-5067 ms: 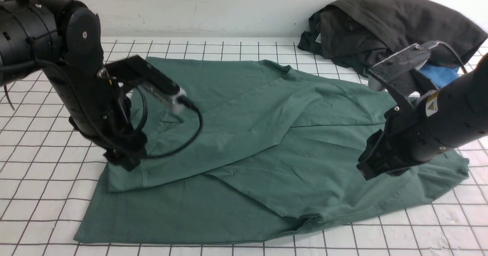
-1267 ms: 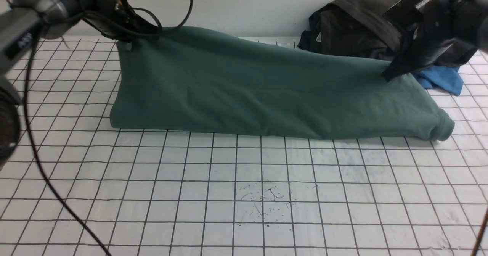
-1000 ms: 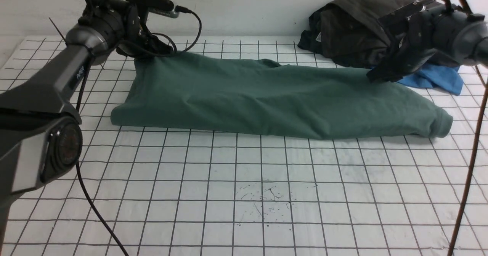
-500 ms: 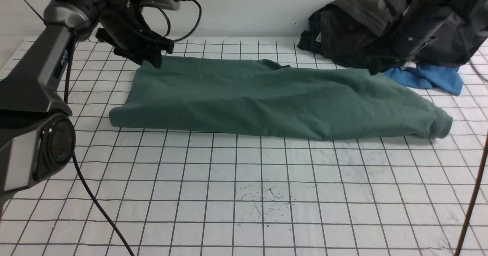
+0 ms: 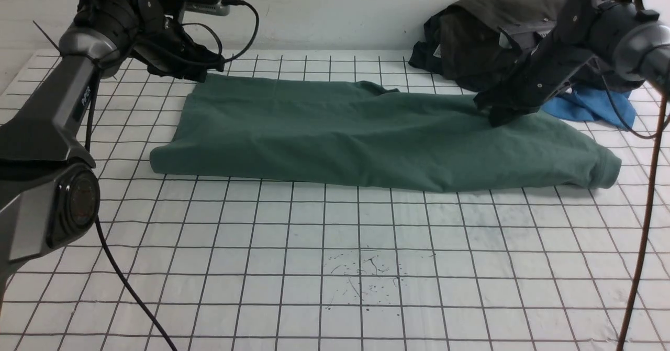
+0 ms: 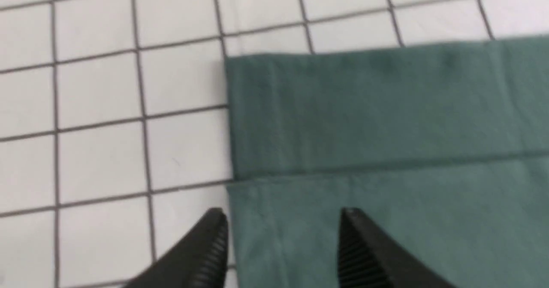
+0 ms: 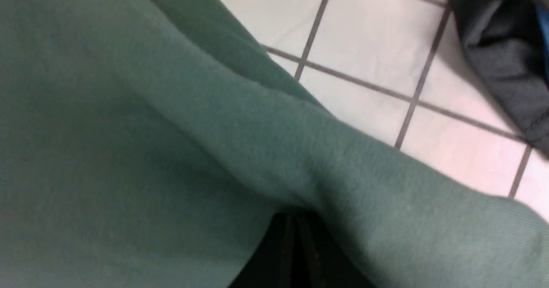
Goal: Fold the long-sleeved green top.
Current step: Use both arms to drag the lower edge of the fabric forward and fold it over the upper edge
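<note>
Lowered right tool point(image 5: 496, 116) meets green long-sleeved top point(image 5: 366, 136) (left arm lettering point(image 5: 85, 93) unreadable)

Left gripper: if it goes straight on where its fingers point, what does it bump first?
Most likely the green top. The open left gripper straddles its side edge, so one finger would land on cloth, the other on the gridded table; depth is unclear.
</note>
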`<state>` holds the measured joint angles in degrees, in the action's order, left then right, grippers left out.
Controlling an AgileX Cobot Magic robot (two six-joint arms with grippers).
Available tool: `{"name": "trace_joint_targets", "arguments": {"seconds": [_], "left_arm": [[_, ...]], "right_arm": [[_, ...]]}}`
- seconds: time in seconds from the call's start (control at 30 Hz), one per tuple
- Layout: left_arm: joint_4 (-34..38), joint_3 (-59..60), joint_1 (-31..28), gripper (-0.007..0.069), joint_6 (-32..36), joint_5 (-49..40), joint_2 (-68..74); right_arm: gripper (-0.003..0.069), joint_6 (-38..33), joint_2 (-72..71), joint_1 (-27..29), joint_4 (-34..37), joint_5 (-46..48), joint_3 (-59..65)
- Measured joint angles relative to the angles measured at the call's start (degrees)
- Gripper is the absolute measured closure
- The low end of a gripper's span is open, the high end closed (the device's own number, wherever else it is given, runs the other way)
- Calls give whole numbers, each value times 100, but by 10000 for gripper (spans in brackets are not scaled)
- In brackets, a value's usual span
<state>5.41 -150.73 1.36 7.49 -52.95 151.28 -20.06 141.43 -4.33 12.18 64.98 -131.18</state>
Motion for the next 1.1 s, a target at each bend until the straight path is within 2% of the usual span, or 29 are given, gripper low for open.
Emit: {"name": "trace_joint_targets", "arguments": {"seconds": [0.07,0.17,0.23,0.27,0.3,0.33,0.37,0.4,0.5,0.77,0.97,1.1], "left_arm": [[0,0,-27,215,-43,168,113],[0,0,-43,221,-48,410,357],[0,0,-43,292,-35,572,541],[0,0,-43,300,-35,586,556],[41,0,-37,397,30,772,659],[42,0,-37,408,57,786,659],[42,0,-37,454,89,824,659],[49,0,-20,534,172,847,665],[53,0,21,603,258,945,665],[24,6,76,612,437,1394,386],[24,0,83,612,346,2579,435],[19,0,29,603,200,2933,690]], "right_arm": [[672,-1,0,0,0,-14,0],[672,-1,0,0,0,-34,0],[672,-1,0,-5,0,-78,0],[672,-1,0,-5,0,-78,0],[669,-1,0,-5,0,-161,0],[669,-1,0,-5,0,-162,0],[669,-1,0,-5,0,-200,0],[669,-1,0,-5,0,-249,0],[669,-1,0,-5,-4,-278,0],[665,-1,0,-5,-4,-289,0],[662,-1,0,-5,-4,-298,0],[659,-1,0,-5,-4,-408,0]]}}
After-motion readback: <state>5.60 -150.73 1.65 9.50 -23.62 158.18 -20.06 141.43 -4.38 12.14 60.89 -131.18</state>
